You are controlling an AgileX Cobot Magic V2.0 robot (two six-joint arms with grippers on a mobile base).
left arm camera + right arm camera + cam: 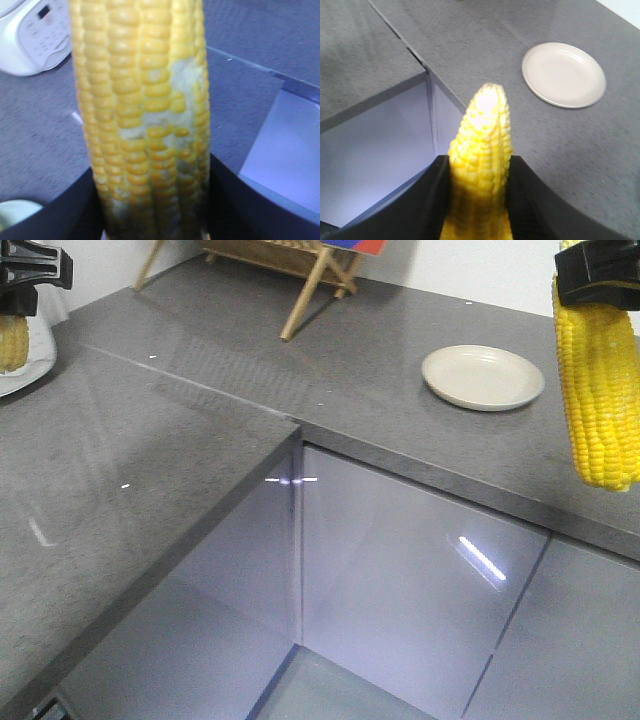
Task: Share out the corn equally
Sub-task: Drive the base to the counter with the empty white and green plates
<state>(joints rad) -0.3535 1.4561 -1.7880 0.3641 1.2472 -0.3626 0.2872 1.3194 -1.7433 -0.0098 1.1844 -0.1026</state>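
Desk (pixel 350 350): grey stone, L-shaped, with glossy cabinet fronts (pixel 400 580) below its inner corner.

Right jaws: closed on the thick end of the right cob (pixel 600 390), with black fingers pressed to both of its sides in the wrist view. The cob hangs clear of the desk, pointed tip down. In the front view it lies over the desk's front edge at the far right. The wrist view shows the same cob (pixel 481 145) with its tip aimed toward the right run's front edge.

Plate (pixel 483 377): cream, round, nothing on it. It sits on the right run of the desk between the back and front edges, apart from the right cob (pixel 564 75).

Left jaws: closed on the left cob (pixel 12 342), with dark fingers flanking its lower part in the wrist view. The cob is held off the surface at the desk's far left end. Close up (pixel 145 125), several pale patches show among the kernels.

White appliance (pixel 35 40): has a button panel and stands on the desk beside the left cob.

Wooden rack (pixel 300 270): stands at the desk's back edge.
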